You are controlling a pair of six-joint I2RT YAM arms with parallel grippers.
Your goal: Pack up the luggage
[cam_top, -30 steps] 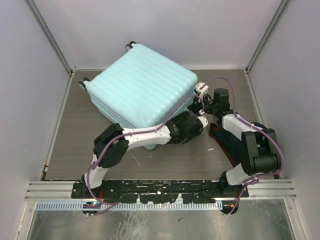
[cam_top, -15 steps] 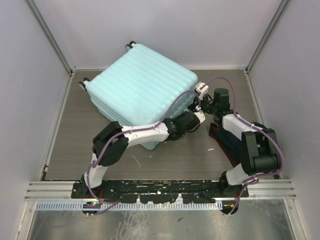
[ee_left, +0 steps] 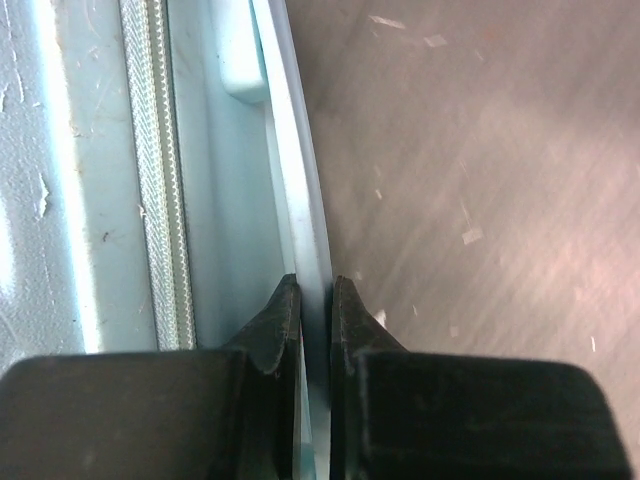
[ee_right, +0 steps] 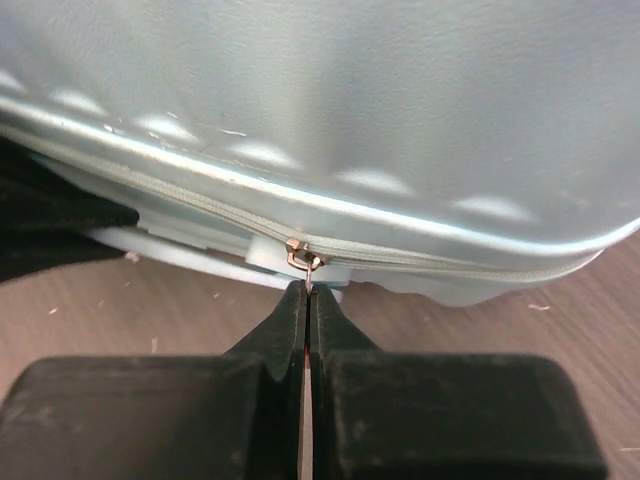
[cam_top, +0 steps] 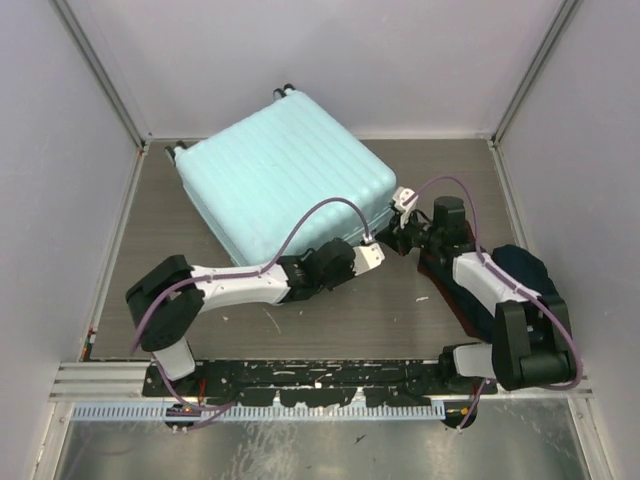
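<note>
The luggage, a pale mint-blue ribbed hard-shell suitcase, lies closed on the table at the back centre. My left gripper is at its near right corner. In the left wrist view it is shut on a thin pale-blue strip along the luggage's side, beside the zipper. My right gripper is at the same corner. In the right wrist view it is shut on the metal zipper pull, which hangs from the zipper line.
A dark bundle with a red edge lies on the table under my right arm. Grey walls close in the table on the left, right and back. Small wheels stick out at the luggage's far edge.
My left gripper has closed on the strip, and the left arm has dropped and swung its elbow leftward. The luggage has turned slightly, its near edge now closer to me. The right gripper stays shut.
</note>
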